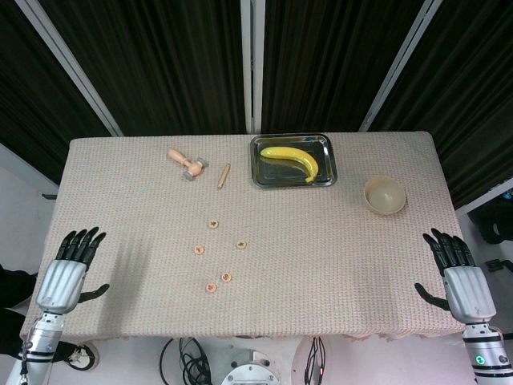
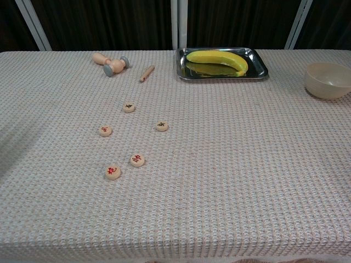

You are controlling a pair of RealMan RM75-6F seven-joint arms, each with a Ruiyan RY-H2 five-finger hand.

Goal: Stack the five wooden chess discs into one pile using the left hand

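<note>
Head view: five wooden chess discs (image 1: 220, 259) lie flat, apart, unstacked, near tabletop (image 1: 337, 265) centre, slightly toward 7 o'clock. Round, pale, w/ red or dark marks on top. Left robot hand (image 1: 70, 269) at 8 o'clock, released, fingers spread; right robot hand (image 1: 455, 269) at 4 o'clock, same.

Chest view: discs (image 2: 131, 139) loosely scattered on woven beige cloth; no robot hands seen.

You see five discs (image 2: 129, 108) (image 2: 105, 130) (image 2: 161, 126) (image 2: 137, 160) (image 2: 113, 172) lying flat and apart on the desk (image 2: 247, 181). Behind them lie a toy hammer (image 2: 109, 62) and a stick (image 2: 146, 73); a banana (image 2: 218, 60) fills a tray (image 2: 259, 69), beside a bowl (image 2: 328, 80).
</note>
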